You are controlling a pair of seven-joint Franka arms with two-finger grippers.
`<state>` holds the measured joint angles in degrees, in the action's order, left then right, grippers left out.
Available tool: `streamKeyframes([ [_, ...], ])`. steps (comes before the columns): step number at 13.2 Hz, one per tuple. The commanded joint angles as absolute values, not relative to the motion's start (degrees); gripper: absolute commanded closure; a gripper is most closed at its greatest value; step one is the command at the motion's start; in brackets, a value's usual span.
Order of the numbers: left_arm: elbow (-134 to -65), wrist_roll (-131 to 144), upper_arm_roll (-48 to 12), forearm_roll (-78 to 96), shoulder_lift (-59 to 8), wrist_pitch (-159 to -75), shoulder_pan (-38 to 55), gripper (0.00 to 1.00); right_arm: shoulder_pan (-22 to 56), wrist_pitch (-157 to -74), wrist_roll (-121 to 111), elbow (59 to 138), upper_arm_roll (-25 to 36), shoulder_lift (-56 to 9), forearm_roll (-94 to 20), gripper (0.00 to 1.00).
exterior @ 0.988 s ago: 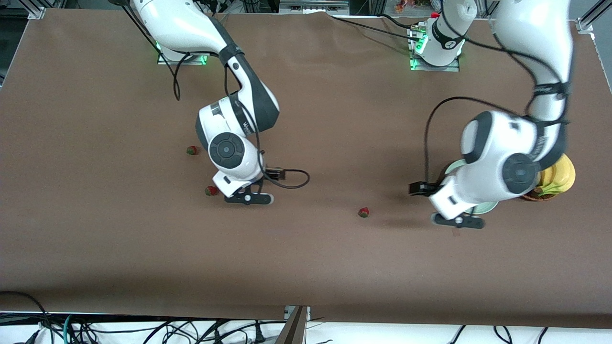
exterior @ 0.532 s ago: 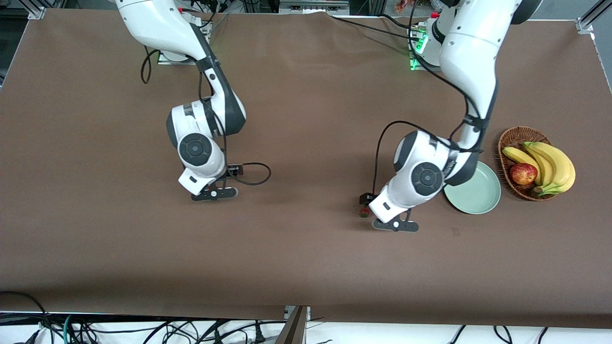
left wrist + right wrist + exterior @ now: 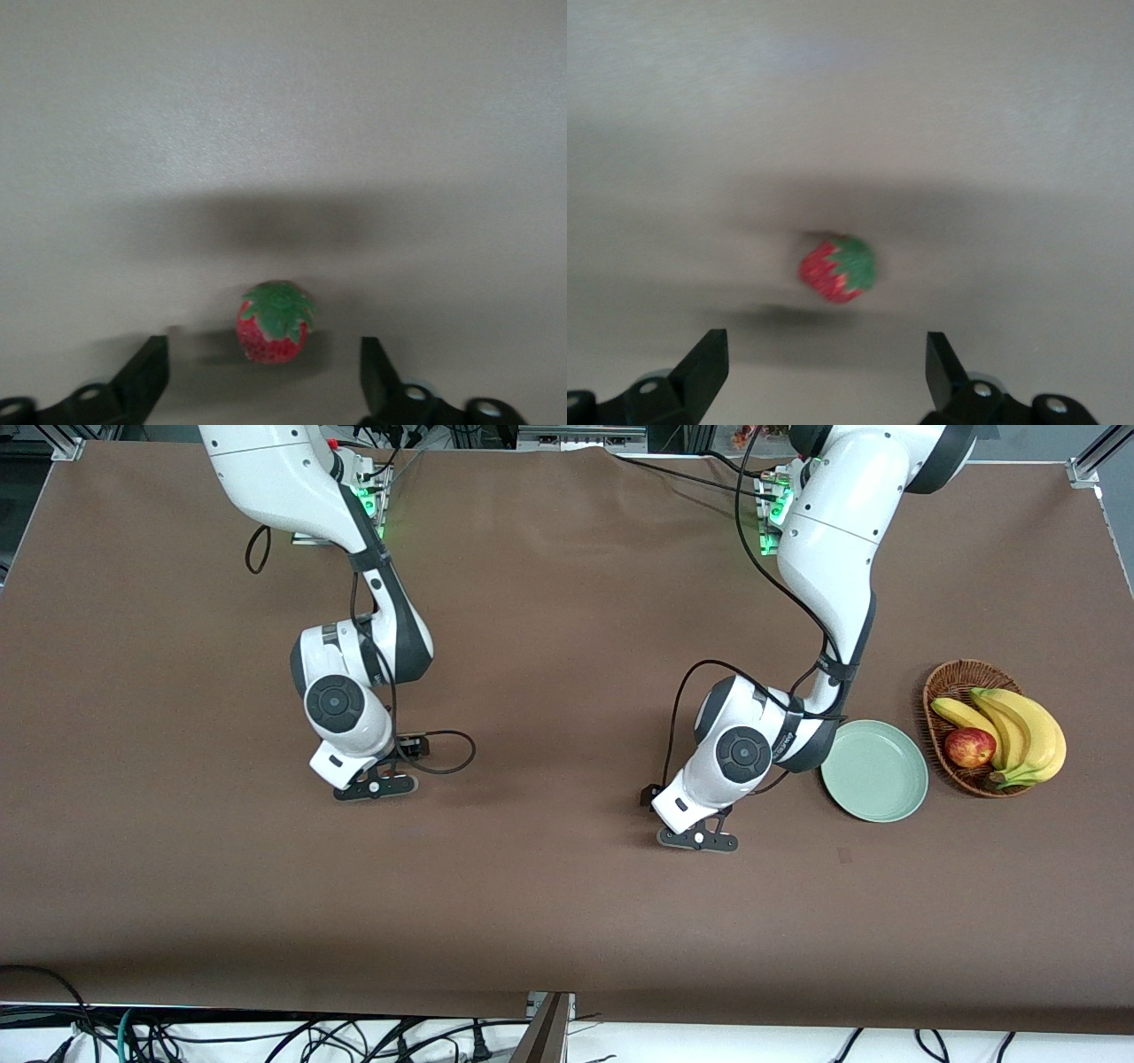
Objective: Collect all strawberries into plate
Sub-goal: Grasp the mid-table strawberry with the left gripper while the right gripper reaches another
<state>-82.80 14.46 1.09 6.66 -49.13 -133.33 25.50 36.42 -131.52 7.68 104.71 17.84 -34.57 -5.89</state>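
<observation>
My left gripper (image 3: 697, 839) hangs low over the middle of the table, beside the plate. Its jaws stand open, and in the left wrist view a red strawberry (image 3: 275, 322) with a green top lies on the cloth between the open left gripper's (image 3: 263, 381) fingers, untouched. My right gripper (image 3: 375, 786) is open too, low over the table toward the right arm's end. Another strawberry (image 3: 838, 268) lies just ahead of the open right gripper (image 3: 824, 367). The arms hide every strawberry in the front view. The pale green plate (image 3: 874, 771) holds nothing.
A brown wicker basket (image 3: 952, 673) with bananas (image 3: 1019, 731) and a red apple (image 3: 969, 747) stands beside the plate, toward the left arm's end. A black cable (image 3: 452, 753) loops from the right wrist just above the cloth.
The left arm swung away from over the plate and came down over the middle strawberry, uncovering plate and basket. The right arm shifted toward its own end, now covering the berries there.
</observation>
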Motion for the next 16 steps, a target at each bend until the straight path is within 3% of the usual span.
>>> streamKeyframes([
  [1,-81.39,15.12,1.93,4.22,-49.83,-133.24,26.19,0.26,35.43,-134.11,6.68,105.56,17.40,-35.50,-5.89,0.05],
  [2,-81.39,15.12,1.93,4.22,-49.83,-133.24,26.19,0.31,35.25,-134.64,6.77,105.47,17.40,-36.20,-5.98,0.08],
  [5,-81.30,15.12,1.93,4.22,-49.83,-133.24,26.19,0.44,34.98,-134.65,6.68,104.59,17.31,-36.56,-6.06,0.30],
  [9,-81.21,15.03,1.93,4.31,-49.75,-133.24,26.02,0.81,34.89,-135.09,6.77,104.50,17.14,-37.00,-6.50,0.37],
  [11,-81.04,14.59,2.02,4.31,-49.66,-133.24,25.75,0.95,34.98,-134.91,6.59,104.15,17.23,-37.79,-10.44,0.44],
  [14,-79.63,9.26,2.29,3.96,-48.70,-132.63,22.17,0.96,34.89,-134.47,6.50,103.10,17.14,-37.97,-10.55,0.56],
  [16,-80.06,0.57,2.11,3.96,-46.86,-129.66,17.07,0.95,34.89,-134.21,6.50,102.48,17.14,-37.97,-10.63,0.59],
])
